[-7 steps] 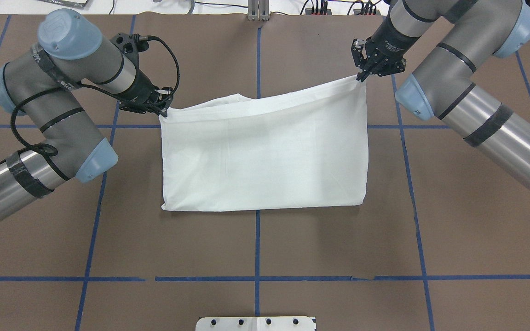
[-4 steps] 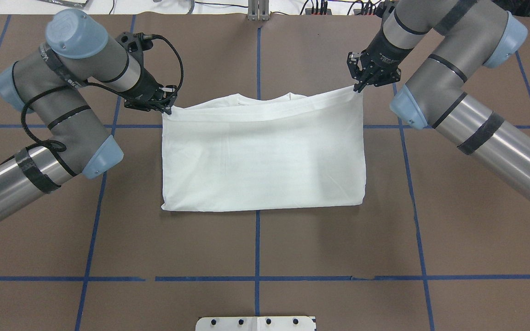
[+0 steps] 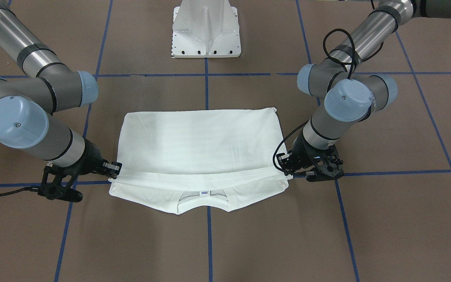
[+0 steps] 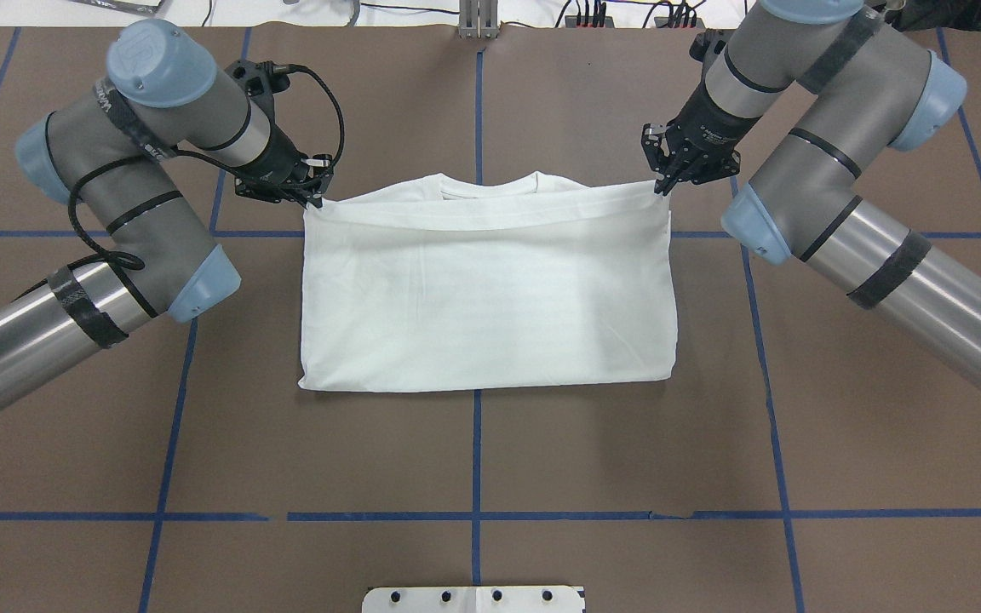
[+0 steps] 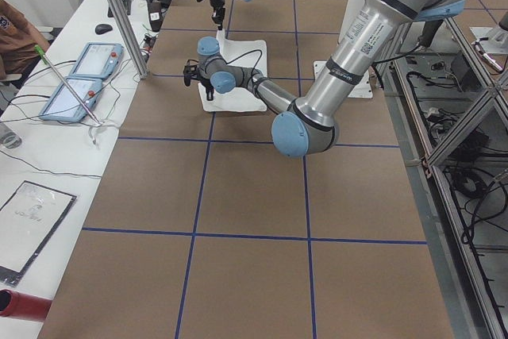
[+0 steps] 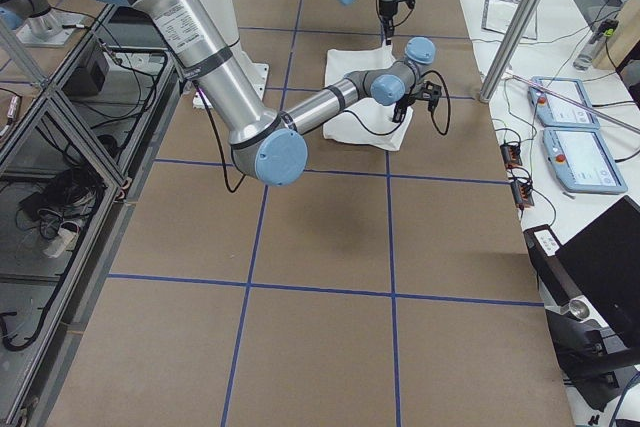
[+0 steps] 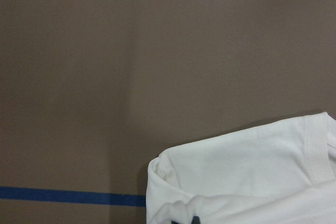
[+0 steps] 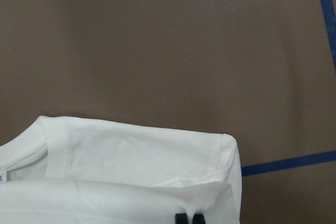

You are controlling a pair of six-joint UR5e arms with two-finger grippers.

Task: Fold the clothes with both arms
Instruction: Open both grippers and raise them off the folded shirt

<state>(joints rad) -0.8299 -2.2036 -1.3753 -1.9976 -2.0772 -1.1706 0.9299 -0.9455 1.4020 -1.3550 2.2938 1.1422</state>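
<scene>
The clothes, one white shirt (image 4: 490, 289), lie folded in the middle of the brown table. The doubled-over top layer stops short of the ribbed collar with its small tag (image 3: 204, 192). My left gripper (image 4: 313, 202) is shut on the top layer's far left corner. At the far right corner my right gripper (image 4: 659, 189) is shut on that layer too. Across the table, the left gripper (image 3: 288, 177) and right gripper (image 3: 112, 178) sit low at the fold's ends. Each wrist view shows white cloth (image 7: 247, 177) (image 8: 131, 171) pinched at the bottom edge.
The white pedestal base (image 3: 206, 29) stands at the robot's side of the table. Blue tape lines (image 4: 476, 443) grid the brown surface. A side bench with tablets (image 5: 79, 77) and a metal post (image 5: 119, 13) runs along the far edge, and a person (image 5: 12, 33) sits there.
Both grippers have brought the held edge down over the shirt. The right corner dropped from its raised position, the edge now lies level, and the collar shows beyond it.
</scene>
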